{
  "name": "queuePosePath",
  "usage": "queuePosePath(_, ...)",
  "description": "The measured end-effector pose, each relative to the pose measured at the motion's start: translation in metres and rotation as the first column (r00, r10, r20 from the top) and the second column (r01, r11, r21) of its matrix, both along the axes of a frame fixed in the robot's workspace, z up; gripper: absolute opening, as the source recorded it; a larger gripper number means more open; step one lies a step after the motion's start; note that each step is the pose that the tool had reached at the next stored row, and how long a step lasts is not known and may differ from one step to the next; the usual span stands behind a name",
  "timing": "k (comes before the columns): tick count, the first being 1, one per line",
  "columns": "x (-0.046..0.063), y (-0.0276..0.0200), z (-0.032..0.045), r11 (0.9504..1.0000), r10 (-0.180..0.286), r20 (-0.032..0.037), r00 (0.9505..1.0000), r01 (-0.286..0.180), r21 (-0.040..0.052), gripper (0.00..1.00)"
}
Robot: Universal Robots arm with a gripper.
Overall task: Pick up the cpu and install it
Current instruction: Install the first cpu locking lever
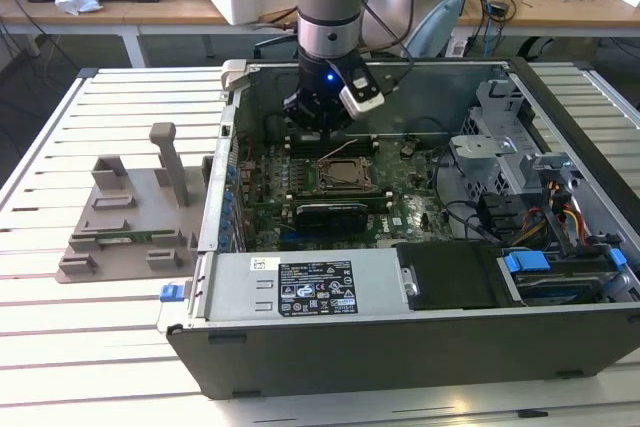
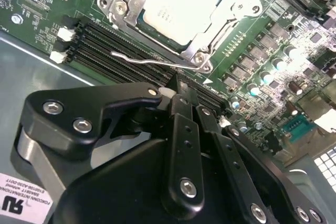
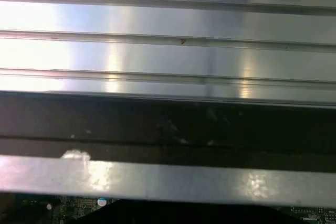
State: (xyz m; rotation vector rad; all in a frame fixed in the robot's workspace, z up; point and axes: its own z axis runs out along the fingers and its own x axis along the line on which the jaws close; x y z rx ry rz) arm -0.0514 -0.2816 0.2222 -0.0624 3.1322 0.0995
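The cpu (image 2: 177,8), a flat square chip with a pale silvery top, lies in the motherboard socket inside its metal frame (image 2: 239,10). A thin wire lever (image 2: 152,60) runs along the socket's side. In the exterior view the socket (image 1: 345,175) sits mid-board in the open computer case. My gripper (image 1: 318,135) hangs just behind the socket, over the memory slots. In the second wrist view the black gripper (image 2: 178,88) has its fingers drawn together, shut, with nothing between them, a short way from the cpu.
The case walls (image 1: 400,327) ring the board. A black graphics card (image 1: 330,212) lies in front of the socket; drive bays and cables (image 1: 540,207) fill the exterior view's right. A grey parts holder (image 1: 130,217) stands on the slatted metal table (image 3: 168,19).
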Motion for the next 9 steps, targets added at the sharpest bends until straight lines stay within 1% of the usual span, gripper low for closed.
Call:
queuePosePath(5,0.007,0.0000,-0.0021,1.0000,0.000,-0.0007,1.0000,0.000,0.0001,0.11)
queuePosePath(9,0.013,0.0002,-0.0055,1.0000,0.000,-0.0022,1.0000,0.000,0.0001,0.11)
